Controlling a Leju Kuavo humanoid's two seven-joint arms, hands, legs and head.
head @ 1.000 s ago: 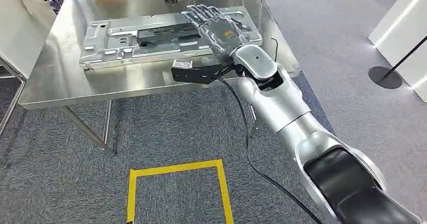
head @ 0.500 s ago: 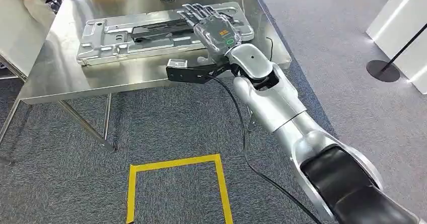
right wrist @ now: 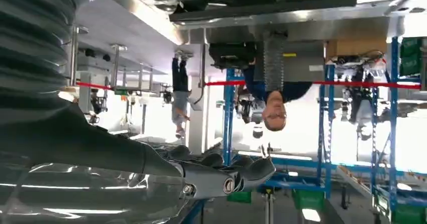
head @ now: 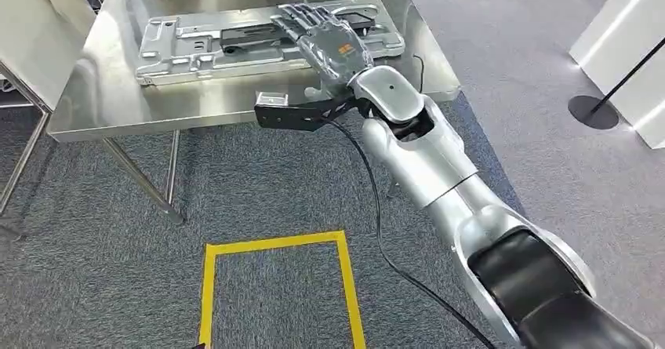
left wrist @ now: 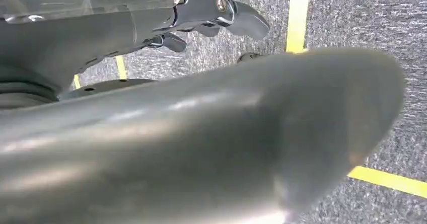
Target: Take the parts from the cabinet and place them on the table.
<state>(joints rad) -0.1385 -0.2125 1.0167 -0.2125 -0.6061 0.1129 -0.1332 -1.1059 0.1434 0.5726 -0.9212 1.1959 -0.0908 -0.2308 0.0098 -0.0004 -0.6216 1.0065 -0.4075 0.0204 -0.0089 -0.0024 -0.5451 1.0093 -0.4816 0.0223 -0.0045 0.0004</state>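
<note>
**Part down on table, right hand flat above it**

Table (head: 118, 106): stainless top on thin legs, standing on grey carpet with a yellow taped square (head: 276, 286) marked nearer the robot. Carries the task's thing.

Part (head: 212, 47): long flat panel of pressed silver metal with a dark insert along its middle, lying flat across the far half of the table, well inside the edges. Judged stiff and fairly heavy for its thinness; smooth and probably slippery; stamped edges likely sharp. Ribs and cut-outs along the rim look like the best places to take hold, one grip toward each end so the length does not swing. Judged already placed, so this part seems done.

Right arm: silver, reaching forward from low right, a black cable trailing from the wrist.

Right hand (head: 325, 39): stretched flat, fingers straight and together, palm down over the near right portion of the part. Holds nothing; cannot tell whether resting on the metal or just above it.

Left hand (left wrist: 211, 15): hanging over the carpet, dark fingers slightly bent, nothing in them as far as visible.
</note>
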